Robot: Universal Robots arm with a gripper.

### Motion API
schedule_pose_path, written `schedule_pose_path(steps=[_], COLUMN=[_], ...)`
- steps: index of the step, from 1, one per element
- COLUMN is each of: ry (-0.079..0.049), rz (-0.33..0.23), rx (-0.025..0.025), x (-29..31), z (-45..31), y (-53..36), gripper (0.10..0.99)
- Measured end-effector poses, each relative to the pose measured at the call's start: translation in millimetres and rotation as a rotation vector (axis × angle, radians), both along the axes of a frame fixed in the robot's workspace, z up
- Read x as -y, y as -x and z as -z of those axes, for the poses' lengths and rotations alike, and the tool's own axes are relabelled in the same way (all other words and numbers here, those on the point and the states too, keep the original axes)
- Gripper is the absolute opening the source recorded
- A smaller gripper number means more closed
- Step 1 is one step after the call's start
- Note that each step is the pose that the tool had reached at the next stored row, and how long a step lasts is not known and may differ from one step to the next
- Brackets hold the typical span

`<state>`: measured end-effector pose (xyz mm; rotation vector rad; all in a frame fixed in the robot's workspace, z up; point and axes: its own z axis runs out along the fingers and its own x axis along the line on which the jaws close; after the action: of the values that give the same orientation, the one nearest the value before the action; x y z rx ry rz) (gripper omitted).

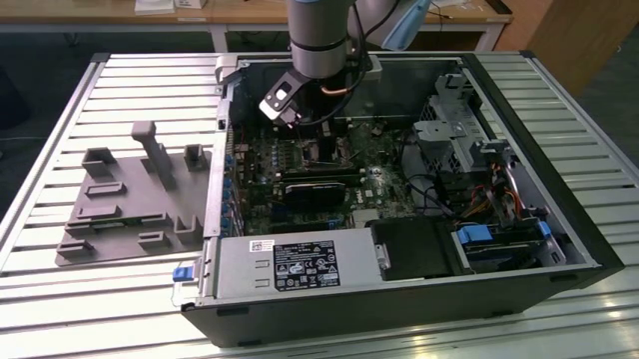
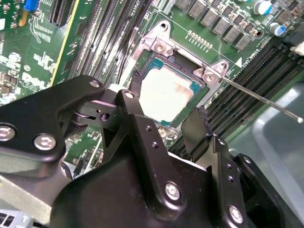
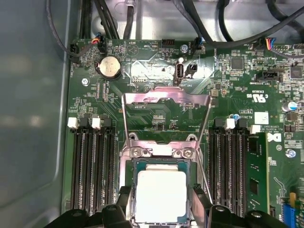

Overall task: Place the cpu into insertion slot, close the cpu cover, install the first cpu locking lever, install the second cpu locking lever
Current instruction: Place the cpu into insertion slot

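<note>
The cpu [image 3: 160, 194], a pale silver square, lies flat in the insertion slot [image 3: 161, 152] on the green motherboard; in the second wrist view the cpu [image 2: 166, 92] sits inside the slot's silvery rim [image 2: 160, 43]. My gripper [image 3: 161, 192] hangs just over it, open, with one black finger [image 3: 124, 199] at each side of the chip and small gaps between. The cpu cover [image 3: 166, 96] stands raised on its hinge beyond the slot. A thin locking lever [image 2: 266, 102] sticks out loose beside the slot. In the exterior view my gripper [image 1: 322, 146] is deep inside the open computer case.
Long black memory slots [image 3: 92, 171] flank the slot, with a green memory module [image 3: 254, 175] on one side. A black card [image 1: 314, 191], the power supply [image 1: 289, 265] and drive cages [image 1: 499, 239] crowd the case. A grey fixture plate [image 1: 130, 202] lies on the exterior view's left.
</note>
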<state>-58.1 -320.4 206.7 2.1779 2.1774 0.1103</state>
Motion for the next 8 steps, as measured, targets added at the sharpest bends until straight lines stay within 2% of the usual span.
schedule_pose_path(steps=[8], ry=[0.0], rz=[0.0], rx=[-0.0001], x=[0.0], z=[-13.7], y=[0.0], gripper=[0.612])
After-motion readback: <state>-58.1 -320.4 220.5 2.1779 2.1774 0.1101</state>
